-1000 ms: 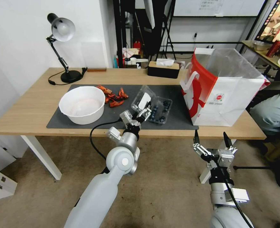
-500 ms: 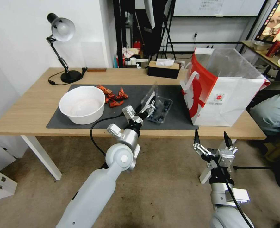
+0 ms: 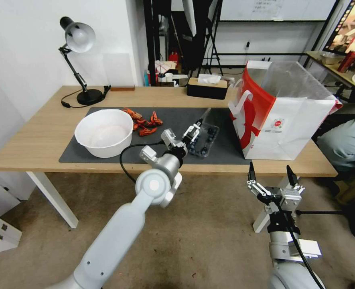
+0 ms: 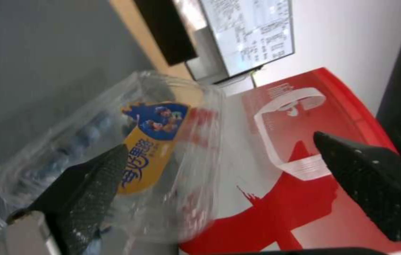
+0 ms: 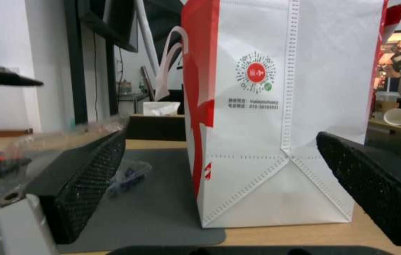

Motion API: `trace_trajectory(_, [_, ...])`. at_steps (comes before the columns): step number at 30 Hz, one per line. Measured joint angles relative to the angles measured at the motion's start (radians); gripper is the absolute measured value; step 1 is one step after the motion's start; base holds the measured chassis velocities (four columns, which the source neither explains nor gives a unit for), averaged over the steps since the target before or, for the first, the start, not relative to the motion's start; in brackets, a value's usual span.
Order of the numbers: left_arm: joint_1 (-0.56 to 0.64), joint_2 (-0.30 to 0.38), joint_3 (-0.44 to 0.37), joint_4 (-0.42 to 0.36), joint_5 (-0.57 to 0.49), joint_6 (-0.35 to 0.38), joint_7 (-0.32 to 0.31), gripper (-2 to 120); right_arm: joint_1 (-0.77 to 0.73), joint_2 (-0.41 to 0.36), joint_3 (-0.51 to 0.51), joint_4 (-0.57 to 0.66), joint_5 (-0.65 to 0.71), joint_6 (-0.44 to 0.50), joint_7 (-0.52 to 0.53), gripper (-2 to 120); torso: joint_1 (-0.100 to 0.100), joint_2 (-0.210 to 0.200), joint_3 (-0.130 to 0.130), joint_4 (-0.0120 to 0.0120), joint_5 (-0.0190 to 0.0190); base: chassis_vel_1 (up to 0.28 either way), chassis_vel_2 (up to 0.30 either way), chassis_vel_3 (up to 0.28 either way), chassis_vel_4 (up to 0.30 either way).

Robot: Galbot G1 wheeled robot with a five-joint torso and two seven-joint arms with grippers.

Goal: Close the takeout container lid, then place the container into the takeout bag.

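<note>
the takeout container [image 3: 203,141] sits on the dark mat [image 3: 77,150] near the front edge of the table [image 3: 33,140], just left of the takeout bag [image 3: 283,120], which stands at the table's right end. the lid [image 3: 204,117] stands up, tilted over the blueberries, with its orange-and-blue sticker [image 4: 150,150] showing. the left gripper [image 3: 193,130] is at the lid with its fingers [image 4: 84,187] spread wide, one by the sticker. the right gripper [image 3: 271,176] waits low in front of the table, fingers spread apart.
</note>
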Motion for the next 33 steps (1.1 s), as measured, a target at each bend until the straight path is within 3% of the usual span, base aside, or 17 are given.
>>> trace_trajectory(7, [-0.021, -0.025, -0.001, 0.046, -0.026, 0.031, -0.072, 81, 0.006, -0.005, 0.005, 0.027, 0.038, -0.018, 0.001, 100, 0.0, 0.0, 0.0, 0.0, 0.0, 0.0, 0.0, 0.0, 0.0])
trace_trajectory(10, [-0.023, -0.027, 0.016, 0.083, 0.051, 0.033, -0.072, 68, 0.036, -0.021, -0.004, 0.052, 0.113, -0.057, 0.007, 100, 0.0, 0.0, 0.0, 0.0, 0.0, 0.0, 0.0, 0.0, 0.0])
trace_trajectory(15, [-0.024, -0.022, 0.05, 0.106, 0.151, 0.024, -0.039, 55, 0.081, -0.047, -0.008, 0.071, 0.222, -0.116, 0.026, 100, 0.0, 0.0, 0.0, 0.0002, 0.0001, 0.0, 0.0, 0.0, 0.0])
trace_trajectory(18, [-0.027, -0.016, 0.079, 0.129, 0.249, 0.007, -0.012, 37, 0.15, -0.085, -0.019, 0.09, 0.428, -0.217, 0.073, 100, 0.0, 0.0, 0.0, 0.0001, 0.0002, 0.0, 0.0, 0.0, 0.0])
trace_trajectory(21, [-0.024, -0.013, 0.089, 0.139, 0.302, -0.006, 0.005, 28, 0.193, -0.107, -0.025, 0.091, 0.548, -0.277, 0.103, 100, 0.0, 0.0, 0.0, 0.0002, 0.0001, 0.0, 0.0, 0.0, 0.0])
trace_trajectory(27, [-0.018, -0.009, 0.104, 0.141, 0.355, -0.015, 0.016, 5, 0.29, -0.143, -0.025, 0.089, 0.839, -0.405, 0.179, 100, 0.0, 0.0, 0.0, 0.0001, 0.0, 0.0, 0.0, 0.0, 0.0])
trace_trajectory(33, [-0.021, -0.008, 0.111, 0.15, 0.368, -0.015, 0.017, 0, 0.35, -0.156, -0.041, 0.058, 0.95, -0.44, 0.223, 100, 0.0, 0.0, 0.0, 0.0, 0.0001, 0.0, 0.0, 0.0, 0.0])
